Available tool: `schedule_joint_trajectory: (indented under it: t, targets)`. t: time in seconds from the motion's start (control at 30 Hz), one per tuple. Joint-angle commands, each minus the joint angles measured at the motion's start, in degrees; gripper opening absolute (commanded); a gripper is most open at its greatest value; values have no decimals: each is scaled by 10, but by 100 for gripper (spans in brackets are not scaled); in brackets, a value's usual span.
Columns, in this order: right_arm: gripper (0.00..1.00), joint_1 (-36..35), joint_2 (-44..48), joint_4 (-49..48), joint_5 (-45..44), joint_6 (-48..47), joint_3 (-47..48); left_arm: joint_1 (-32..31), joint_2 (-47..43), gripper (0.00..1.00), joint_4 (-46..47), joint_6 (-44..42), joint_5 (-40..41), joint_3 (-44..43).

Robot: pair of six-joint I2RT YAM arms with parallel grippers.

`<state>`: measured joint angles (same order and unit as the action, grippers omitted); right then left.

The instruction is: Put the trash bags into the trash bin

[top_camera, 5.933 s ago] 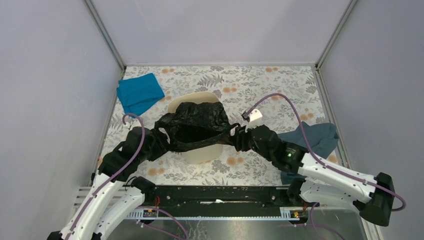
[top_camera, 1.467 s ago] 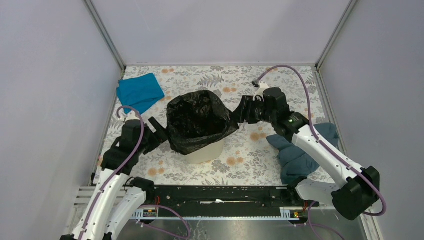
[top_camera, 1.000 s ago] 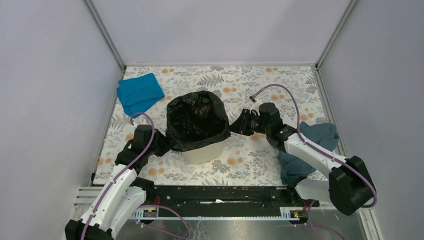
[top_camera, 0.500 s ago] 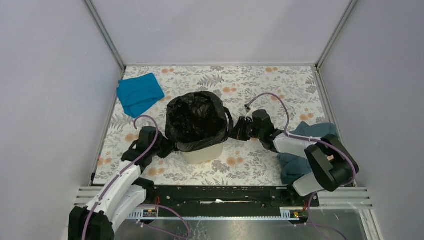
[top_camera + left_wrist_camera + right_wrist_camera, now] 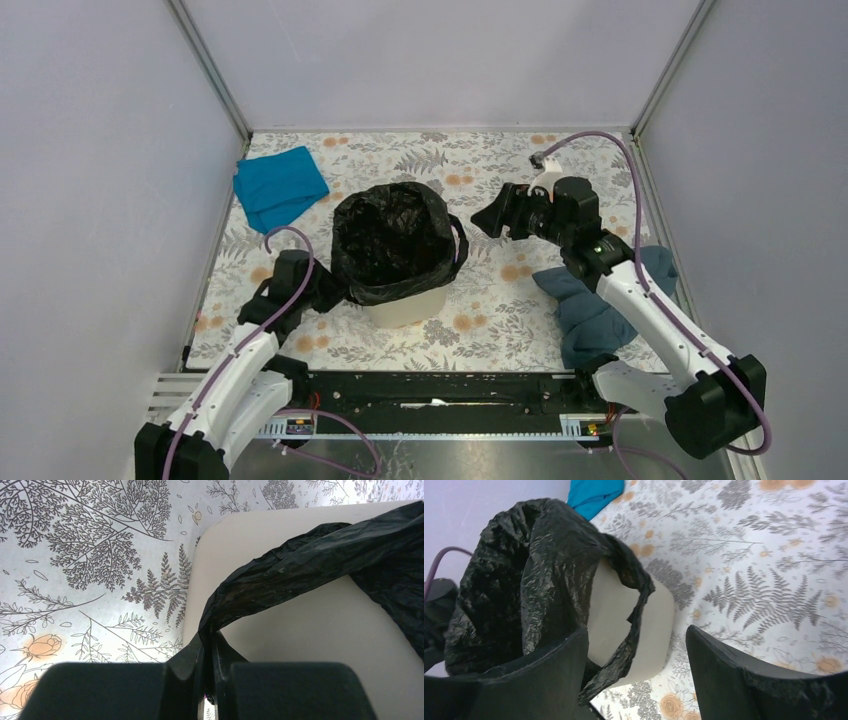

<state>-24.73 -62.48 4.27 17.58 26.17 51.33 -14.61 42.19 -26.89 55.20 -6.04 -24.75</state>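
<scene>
Now the black trash bag point(image 5: 392, 238) is sitting in the beige trash bin point(image 5: 405, 310), draping over its rim. The left gripper point(image 5: 208, 677) is pinching the bag's left handle, while the right gripper point(image 5: 490, 220) is hanging unclenched and empty, right of the bin.

Pale lilac walls point(image 5: 440, 60) on three sides, metal corner posts point(image 5: 208, 68); floral-print tabletop point(image 5: 580, 165), grey leaves, orange blooms; light even, probably overhead.
</scene>
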Motion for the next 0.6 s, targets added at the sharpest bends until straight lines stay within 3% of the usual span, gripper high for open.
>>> schedule_joint_trajectory:
  t: [0.0,0.13,0.2,0.27,0.37,0.47,0.5,0.57]
  targets:
    - [78,-1,-58,3,107,7,17,2,-11,10,3,-9,-1,-20]
    - [82,-2,-113,-62,169,30,-1,2,-14,10,6,-8,-1,-14]
    - [76,-2,-133,-104,170,53,-28,2,-11,10,14,-4,-3,-7]
    - [59,-2,-160,-158,182,89,-60,2,-6,10,23,3,-6,1]
    - [41,-2,-203,-284,209,125,-110,2,2,10,35,13,-13,15]
    - [6,-2,-256,-298,207,114,-121,2,12,4,28,27,1,23]
    - [0,-2,-270,-308,207,114,-125,2,17,2,22,34,8,24]
    - [0,-2,-290,-348,212,133,-140,2,29,0,23,44,8,28]
